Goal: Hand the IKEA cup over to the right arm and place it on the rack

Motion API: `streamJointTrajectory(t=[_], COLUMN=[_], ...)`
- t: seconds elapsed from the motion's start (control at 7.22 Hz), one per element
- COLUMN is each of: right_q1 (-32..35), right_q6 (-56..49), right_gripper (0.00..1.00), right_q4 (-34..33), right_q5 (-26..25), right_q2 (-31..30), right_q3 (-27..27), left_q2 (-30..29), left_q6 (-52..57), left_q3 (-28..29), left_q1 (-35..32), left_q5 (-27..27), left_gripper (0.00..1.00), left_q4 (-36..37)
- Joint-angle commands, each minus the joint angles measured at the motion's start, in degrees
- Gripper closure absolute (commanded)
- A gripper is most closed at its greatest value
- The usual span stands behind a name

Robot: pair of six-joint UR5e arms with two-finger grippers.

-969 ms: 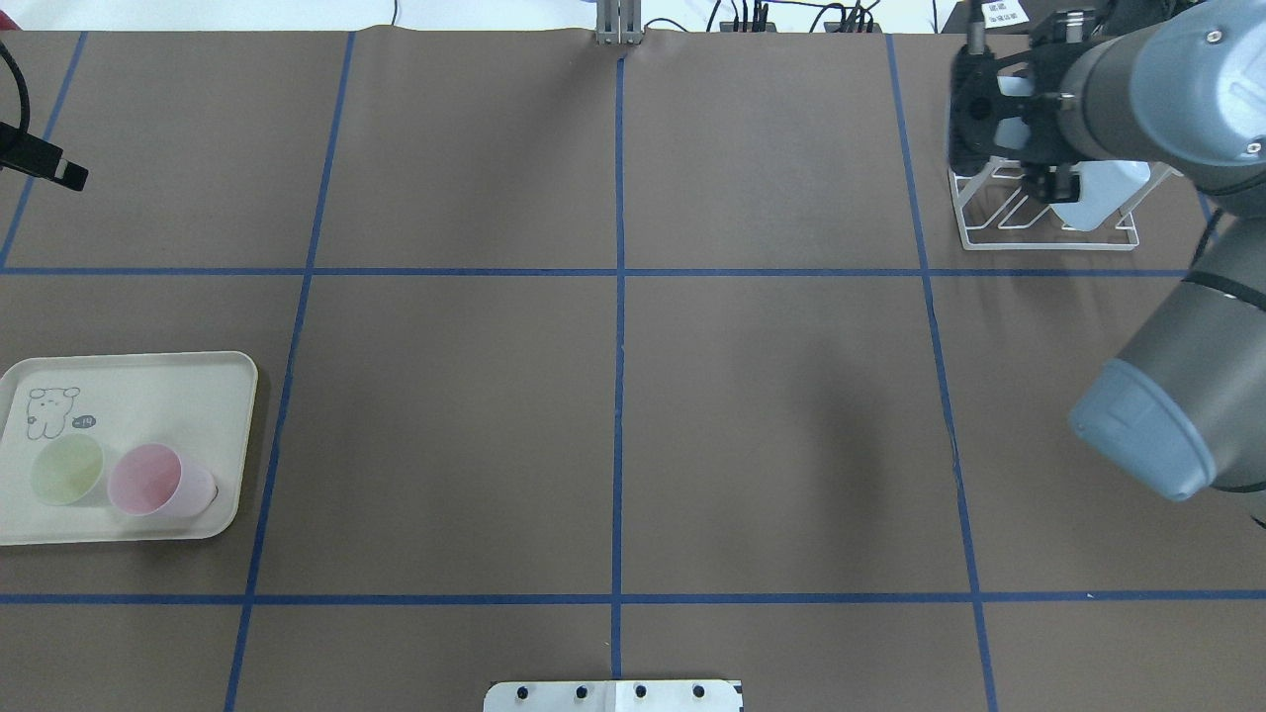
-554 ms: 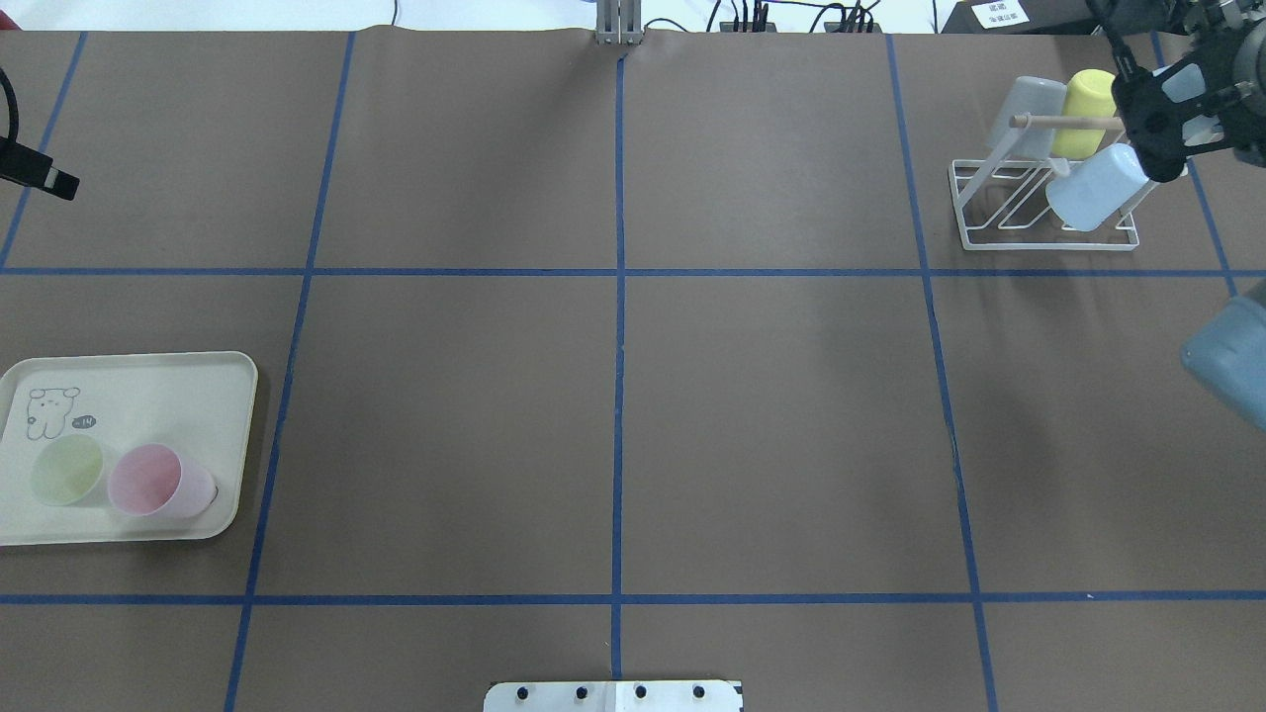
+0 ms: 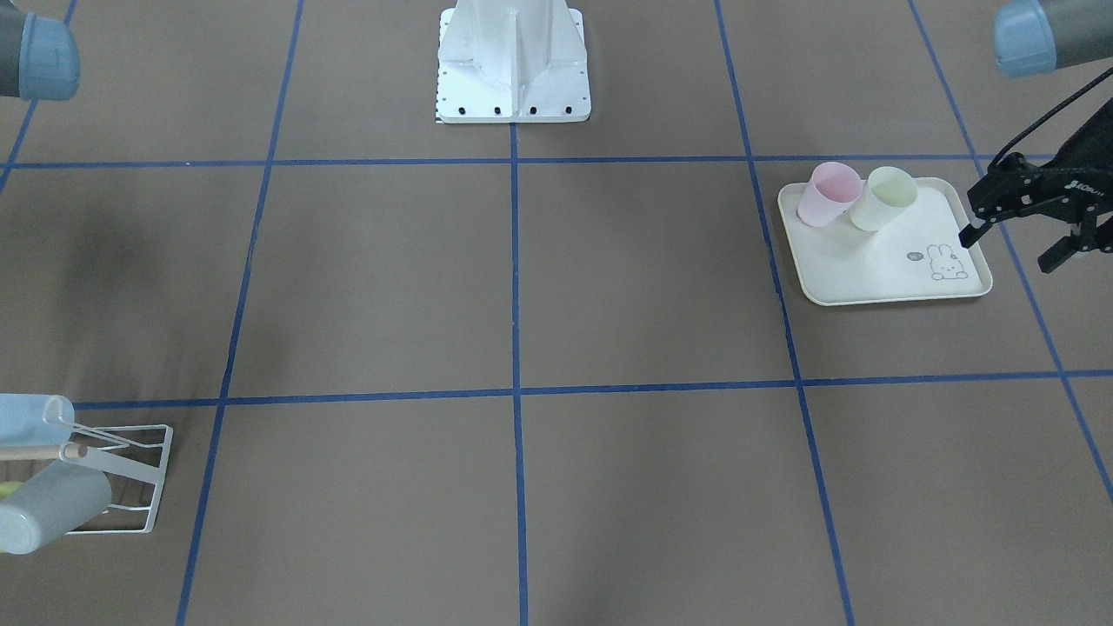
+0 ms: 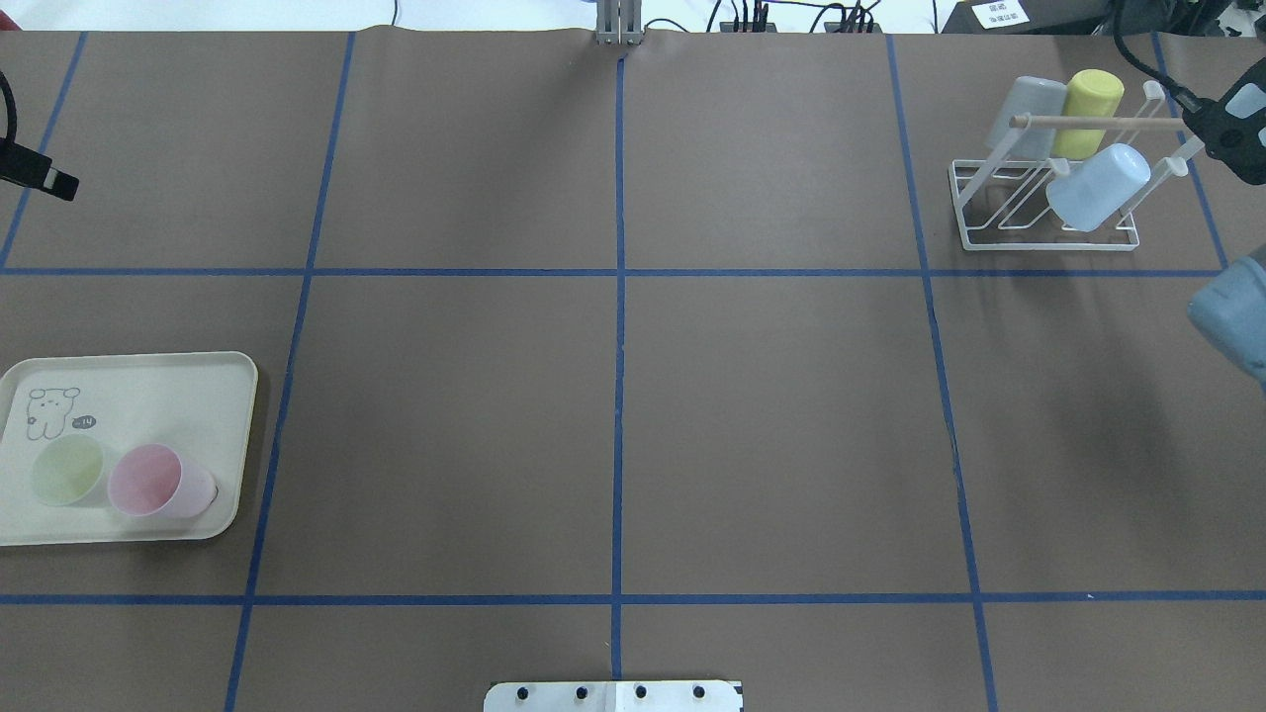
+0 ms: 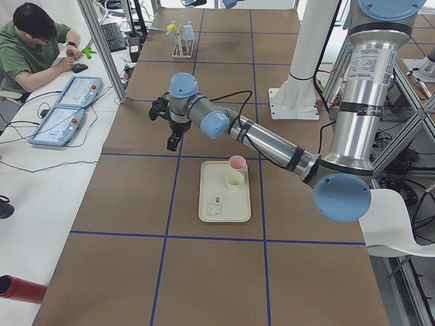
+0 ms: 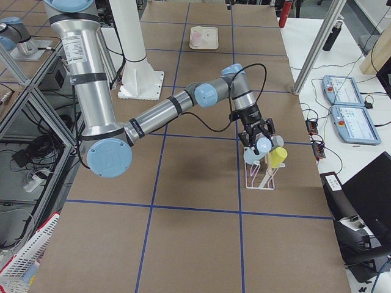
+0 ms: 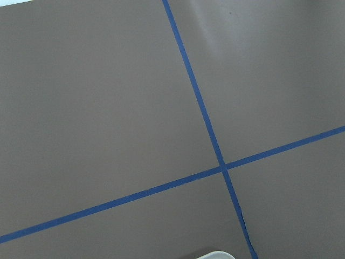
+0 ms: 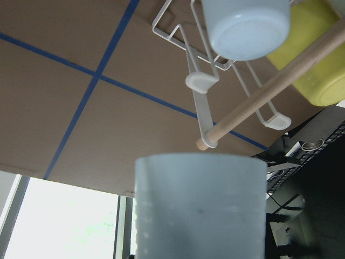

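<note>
My right gripper (image 4: 1242, 124) is at the far right edge, just past the right end of the white wire rack's (image 4: 1048, 243) wooden dowel (image 4: 1098, 122). It is shut on a pale blue cup (image 8: 199, 210), which fills the bottom of the right wrist view. The rack holds a grey cup (image 4: 1029, 111), a yellow cup (image 4: 1086, 104) and another pale blue cup (image 4: 1098, 188). My left gripper (image 3: 1007, 252) is open and empty, above the table beside the cream tray (image 3: 869, 274). A pink cup (image 4: 158, 482) and a green cup (image 4: 67, 470) stand on that tray.
The brown table is marked with blue tape lines (image 4: 619, 297). The robot's white base (image 3: 513, 69) stands at the table's near-middle edge. An operator (image 5: 34, 47) sits at a side desk beyond the far table edge. Cables (image 4: 791, 18) lie along that edge.
My right gripper has swung right, from over the rack's left end to beyond the dowel's right end, uncovering the grey and yellow cups. The left gripper has barely moved.
</note>
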Motion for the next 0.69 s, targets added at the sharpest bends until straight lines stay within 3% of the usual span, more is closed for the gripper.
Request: streamJointTrajectory(t=[0.0, 0.55], right_q1=[-0.8, -5.9], right_q6=[-2.6, -1.7], right_gripper=[0.74, 0.72], right_q4=[-0.1, 0.4], right_q5=[-5.3, -12.1], right_q2=[0.1, 0.6], right_q3=[-4.2, -6.7], left_q2=[0.0, -0.1], left_q6=[-0.3, -0.3], left_q3=[0.0, 0.2], left_q1=[0.0, 0.2], left_q5=[0.0, 0.0], left_gripper=[0.0, 0.0], left_q4=[0.0, 0.1])
